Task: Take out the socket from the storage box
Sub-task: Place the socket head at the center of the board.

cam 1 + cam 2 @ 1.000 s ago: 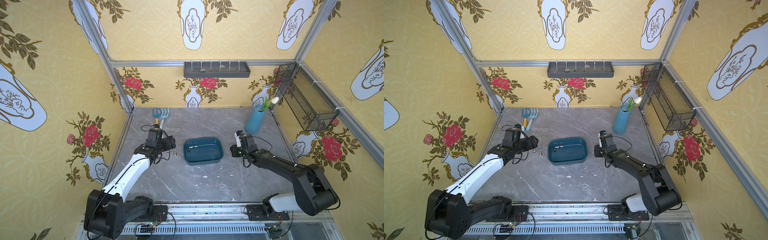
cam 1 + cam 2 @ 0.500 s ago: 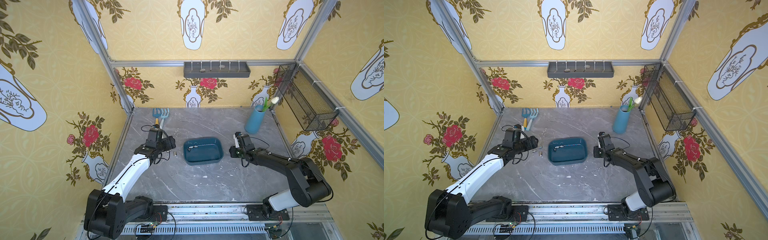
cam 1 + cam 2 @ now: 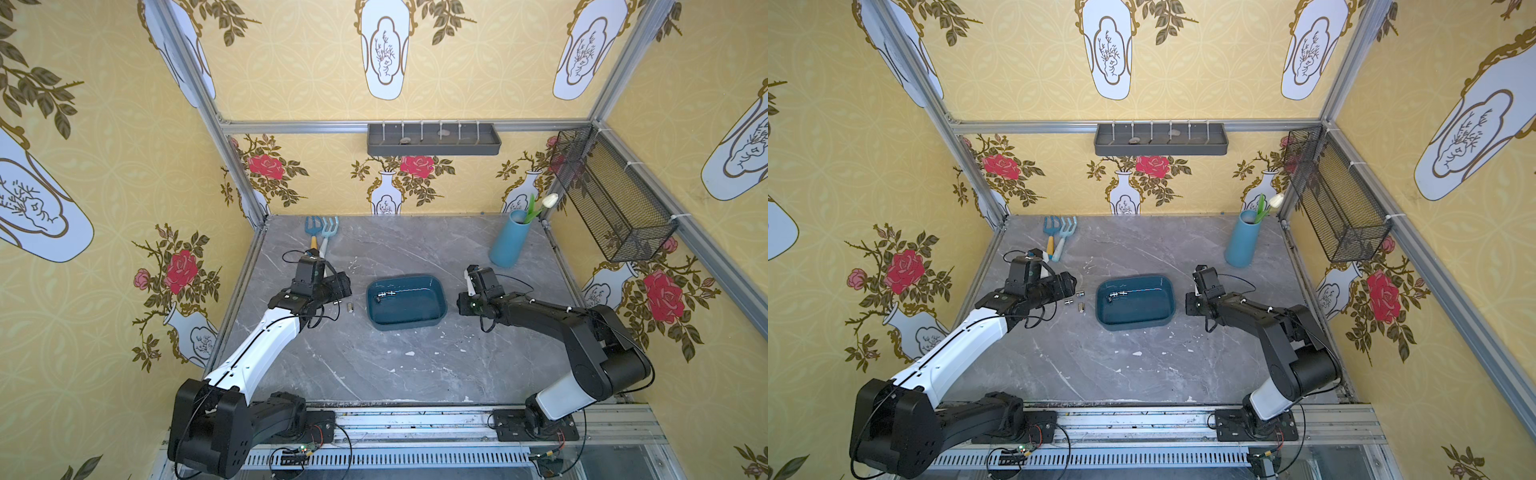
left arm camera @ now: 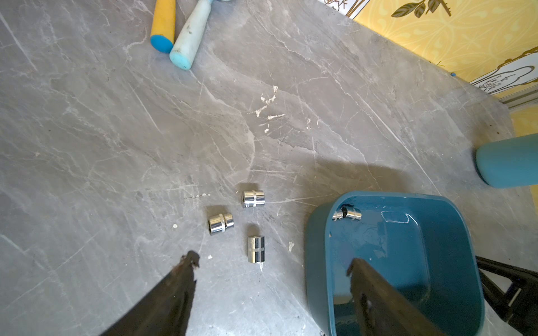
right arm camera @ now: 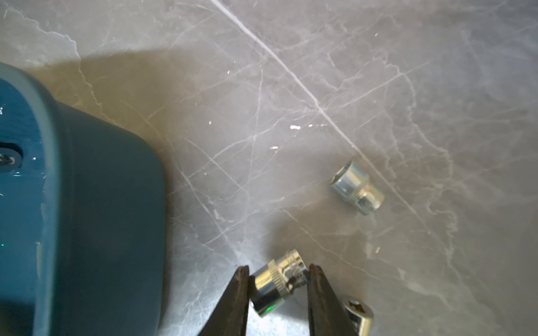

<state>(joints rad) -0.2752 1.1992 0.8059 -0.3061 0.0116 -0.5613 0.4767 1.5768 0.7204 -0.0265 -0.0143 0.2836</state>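
Right arm [image 3: 540, 309] has drawn in slightly | right fingers [image 5: 233, 296] pinch a socket [image 5: 276, 279] just outside box [image 5: 102, 203], near table [image 5: 378, 87] | left fingers [image 4: 174, 291] wide, empty | five loose sockets [image 4: 221, 224] out | boxed sockets [image 4: 348, 213], seemingly two, remain

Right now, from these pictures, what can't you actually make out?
- Count of sockets in the storage box: too small in both top views, bunched together in the left wrist view.
- One socket, right wrist view: cut off by the edge and a jaw.
- Right jaws: hidden under the arm's wrist in both top views.
- Bits in the grey wall tray: too small to name.
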